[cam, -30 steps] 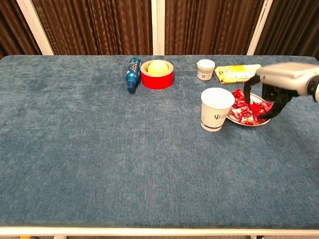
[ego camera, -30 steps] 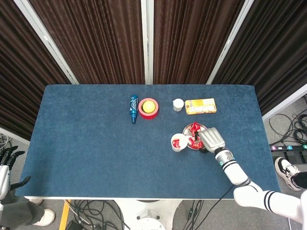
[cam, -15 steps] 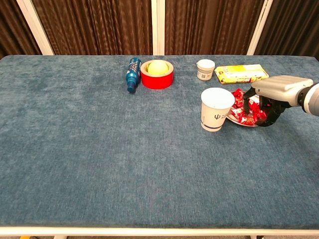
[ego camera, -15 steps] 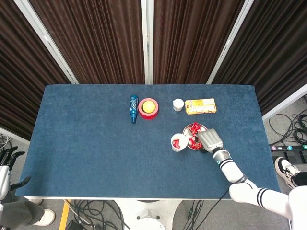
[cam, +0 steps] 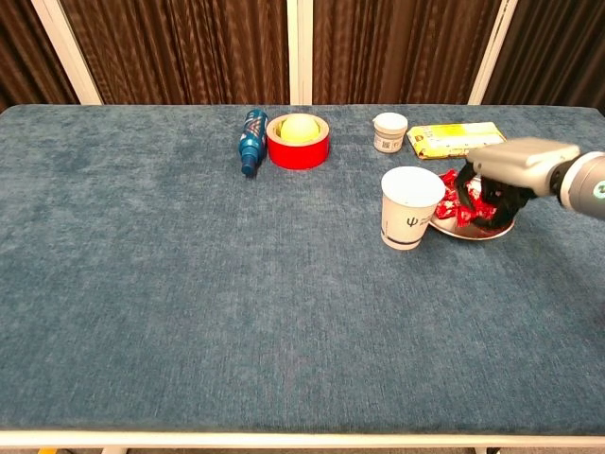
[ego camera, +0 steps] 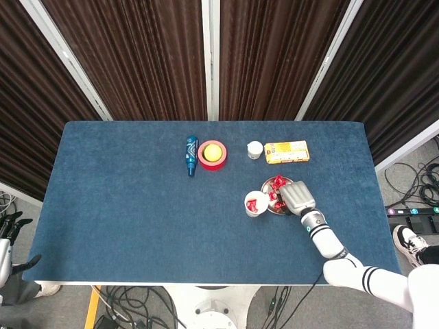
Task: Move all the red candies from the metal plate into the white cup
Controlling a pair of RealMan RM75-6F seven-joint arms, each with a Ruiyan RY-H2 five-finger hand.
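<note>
The metal plate [cam: 470, 234] lies right of the white cup [cam: 410, 206] and holds several red candies [cam: 452, 179]. My right hand [cam: 506, 170] is down over the plate, palm downward, its dark fingers curled around candies in the pile. From above, that hand [ego camera: 296, 197] covers the right part of the plate [ego camera: 274, 212], and a few candies [ego camera: 278, 182] show at its far side. The cup [ego camera: 256, 203] has red candy inside. My left hand [ego camera: 7, 236] hangs off the table's near left corner, fingers spread and holding nothing.
At the back of the blue table stand a blue bottle [ego camera: 191, 155] lying flat, a red tape roll [ego camera: 212, 155] with a yellow ball in it, a small white jar [ego camera: 254, 149] and a yellow box [ego camera: 287, 151].
My right hand has come down onto the plate and drawn its fingers in among the candies. The left hand has barely moved.
</note>
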